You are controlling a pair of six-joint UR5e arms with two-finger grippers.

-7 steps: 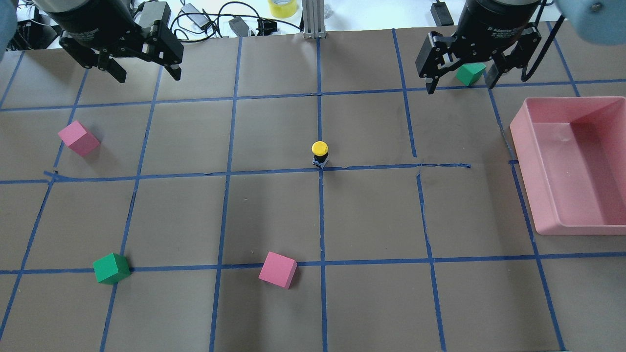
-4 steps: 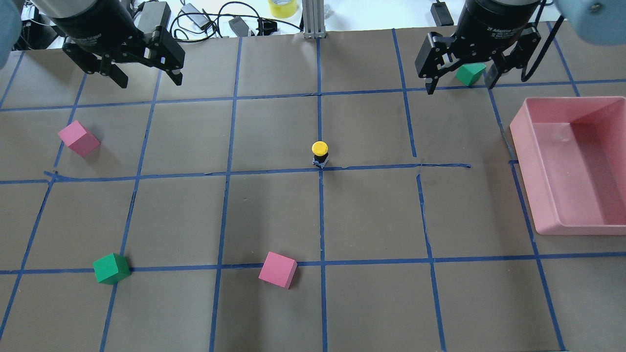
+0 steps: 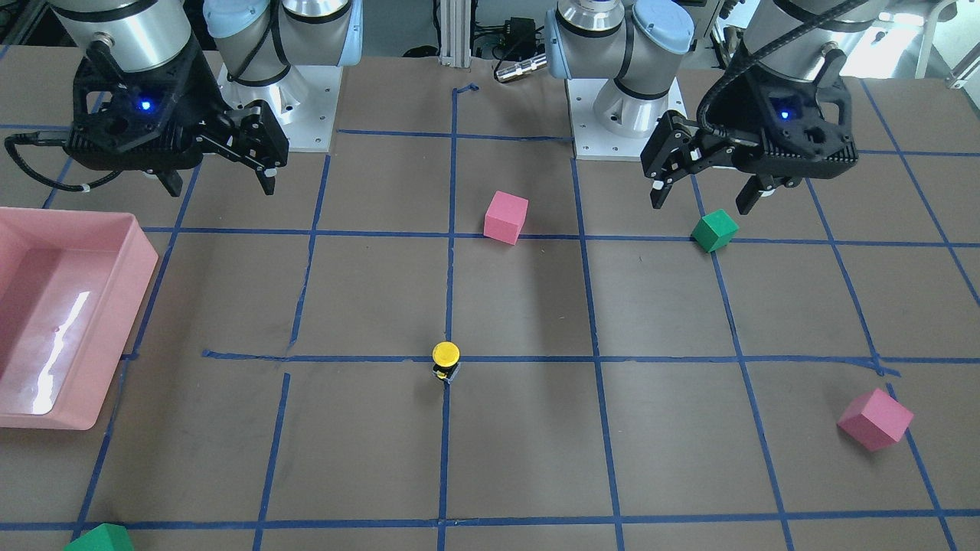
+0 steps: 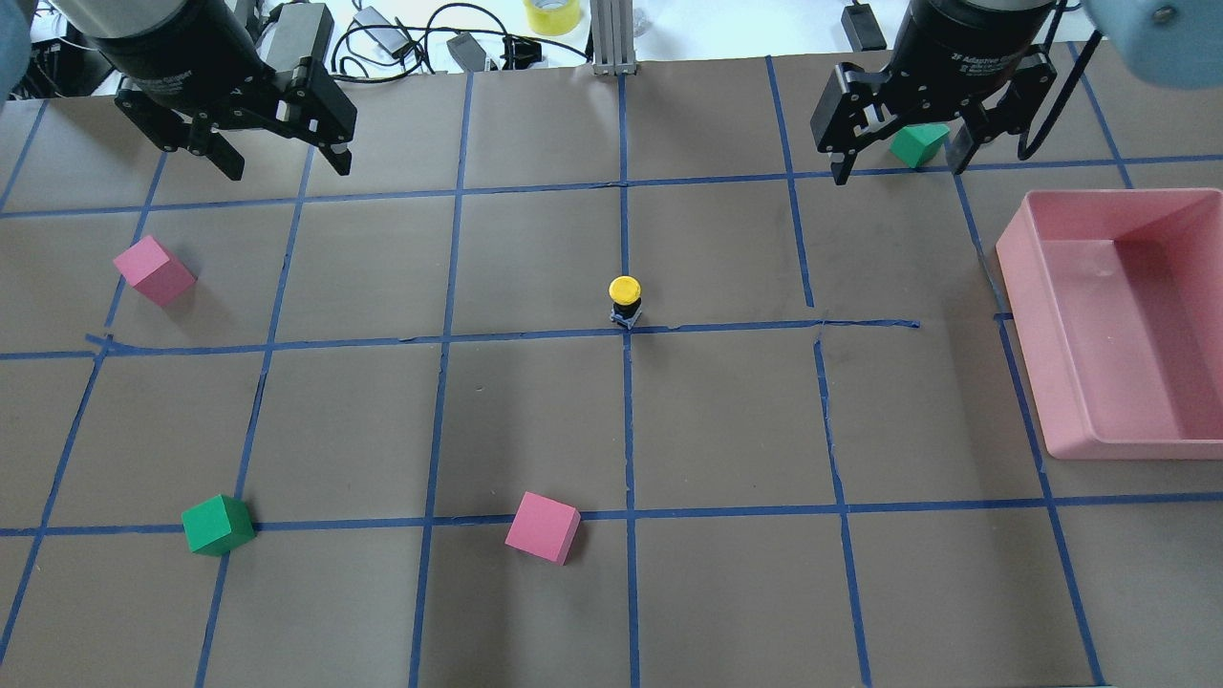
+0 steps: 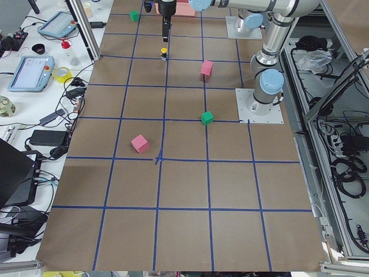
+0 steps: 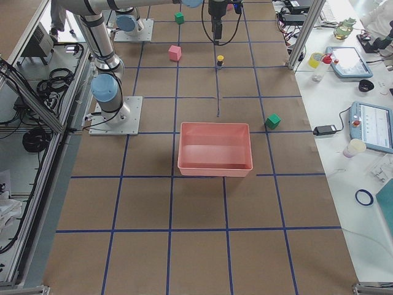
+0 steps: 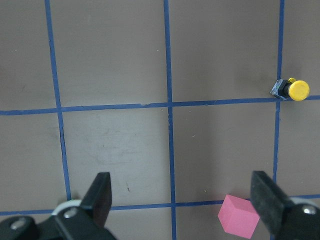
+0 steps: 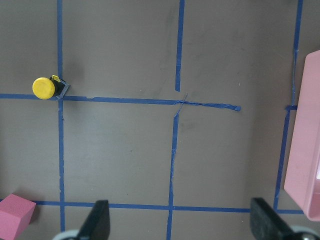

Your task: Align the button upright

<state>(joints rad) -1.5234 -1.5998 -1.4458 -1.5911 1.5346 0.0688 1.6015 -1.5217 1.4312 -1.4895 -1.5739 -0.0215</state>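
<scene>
Light bright, even, from overhead; no hard shadows. Bench point(image 4: 535, 268) paper matte, w/ broad faint darker patches mid-bench. Pink cube point(image 4: 543, 527) and green cube point(image 4: 218, 525) throw short, soft-edged shadows. Strong white glare streak on pink tray point(image 3: 46, 306) floor, front view; top right corner of that view blown out. Small blue lamps glow on left tool point(image 3: 701, 203) and right tool point(image 3: 220, 187) housings. Wrist views: bench sharp, fingers point(image 7: 100, 197) at bottom edge soft, out of focus. Side views wide-angle; grid lines converge, far things tiny, low detail.
</scene>
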